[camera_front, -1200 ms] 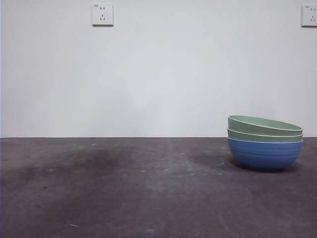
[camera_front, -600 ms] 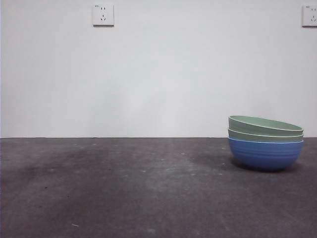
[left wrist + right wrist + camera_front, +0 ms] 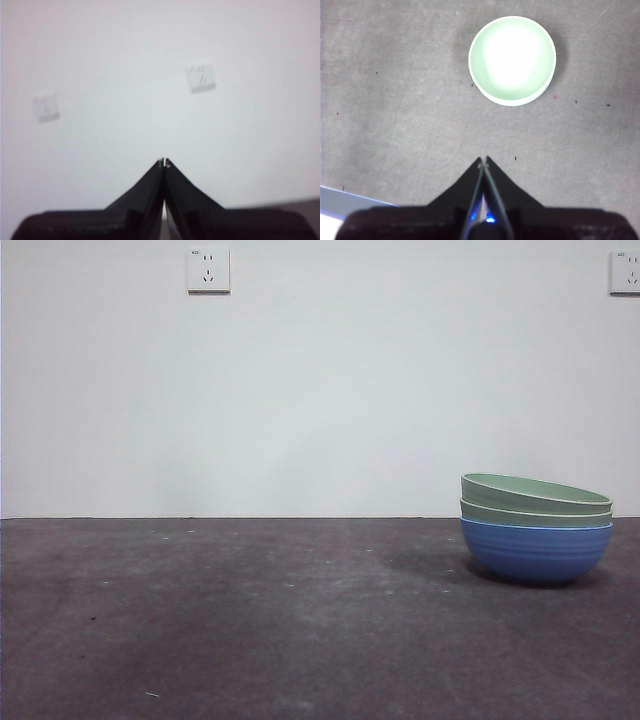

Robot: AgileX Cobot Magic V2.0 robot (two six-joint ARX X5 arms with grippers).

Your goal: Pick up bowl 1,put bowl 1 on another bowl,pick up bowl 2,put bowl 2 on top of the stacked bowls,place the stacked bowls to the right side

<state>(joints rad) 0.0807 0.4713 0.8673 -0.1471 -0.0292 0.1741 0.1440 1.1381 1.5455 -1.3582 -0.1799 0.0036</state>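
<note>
The stacked bowls (image 3: pixel 535 530) stand on the right side of the dark table: a blue ridged bowl (image 3: pixel 535 552) with two pale green bowls nested in it, the top one (image 3: pixel 530 490) slightly tilted. From high above, the right wrist view looks down into the top green bowl (image 3: pixel 512 60). My right gripper (image 3: pixel 483 160) hangs well above the table, shut and holding nothing, apart from the stack. My left gripper (image 3: pixel 163 162) is shut too, raised and pointing at the white wall. Neither arm shows in the front view.
A white wall stands behind the table with one socket (image 3: pixel 208 269) at upper left and another (image 3: pixel 625 271) at upper right. The dark grey table (image 3: pixel 250 620) stretches left of the stack. A pale strip of table edge (image 3: pixel 345 202) shows in the right wrist view.
</note>
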